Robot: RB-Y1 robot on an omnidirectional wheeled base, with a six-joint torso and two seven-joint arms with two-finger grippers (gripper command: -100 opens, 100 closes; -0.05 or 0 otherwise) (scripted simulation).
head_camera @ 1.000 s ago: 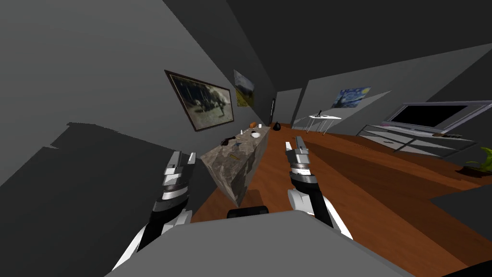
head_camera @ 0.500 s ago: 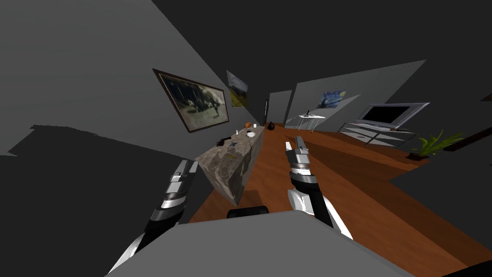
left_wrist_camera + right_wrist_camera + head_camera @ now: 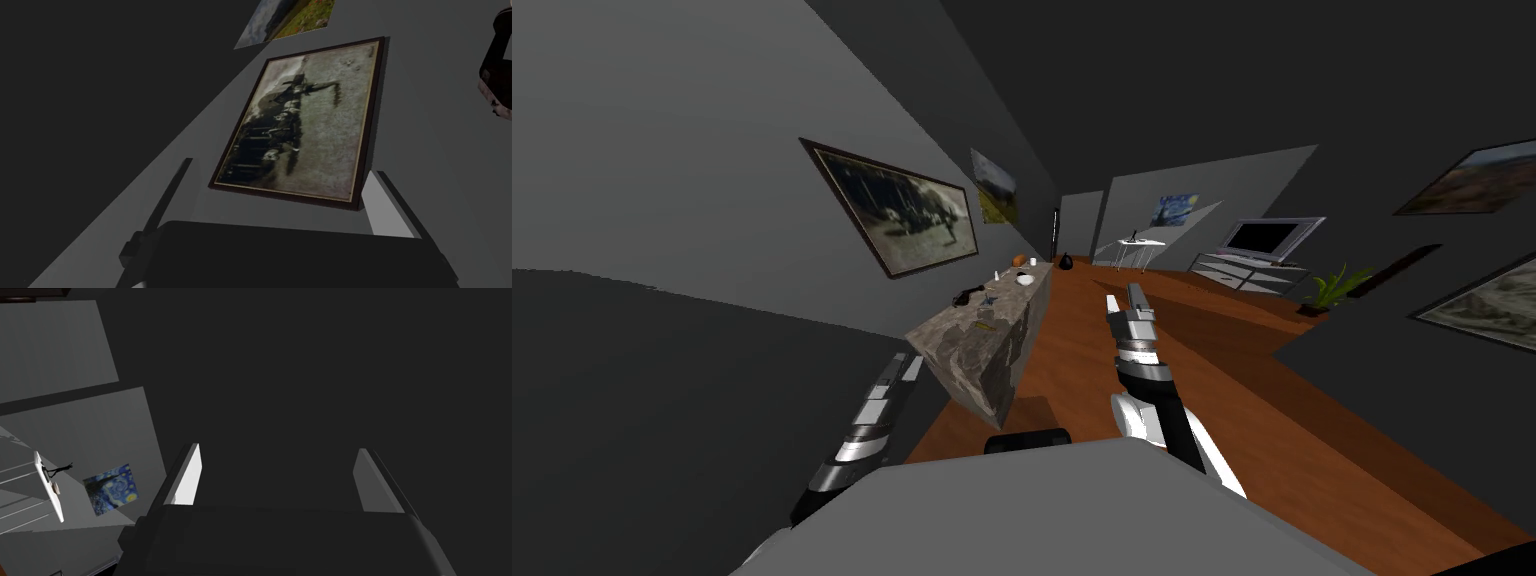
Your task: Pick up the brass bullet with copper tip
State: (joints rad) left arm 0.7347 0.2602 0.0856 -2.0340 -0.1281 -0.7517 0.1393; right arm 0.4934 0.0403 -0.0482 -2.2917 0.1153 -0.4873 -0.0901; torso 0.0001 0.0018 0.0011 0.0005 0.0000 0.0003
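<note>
A small yellowish thing [image 3: 979, 328], probably the bullet, lies on the top of a long stone-patterned counter [image 3: 992, 365] that runs along the left wall; it is too small to make out more. My left gripper [image 3: 906, 365] hangs low beside the counter's near end, fingers open and empty, and its wrist view [image 3: 280, 195] faces a framed picture. My right gripper [image 3: 1124, 298] is raised over the wooden floor to the right of the counter, also open and empty [image 3: 280, 480].
Also on the counter are a black object [image 3: 967, 296], a white bowl [image 3: 1024, 280] and an orange thing [image 3: 1019, 261]. A black bag [image 3: 1065, 260] sits on the floor past it. A white side table [image 3: 1140, 243], a TV [image 3: 1267, 237] and a plant [image 3: 1337, 287] stand far right.
My view has swung, so the counter, pictures and TV slid to the left. My left arm has sunk lower in the head view. The right arm has kept its place.
</note>
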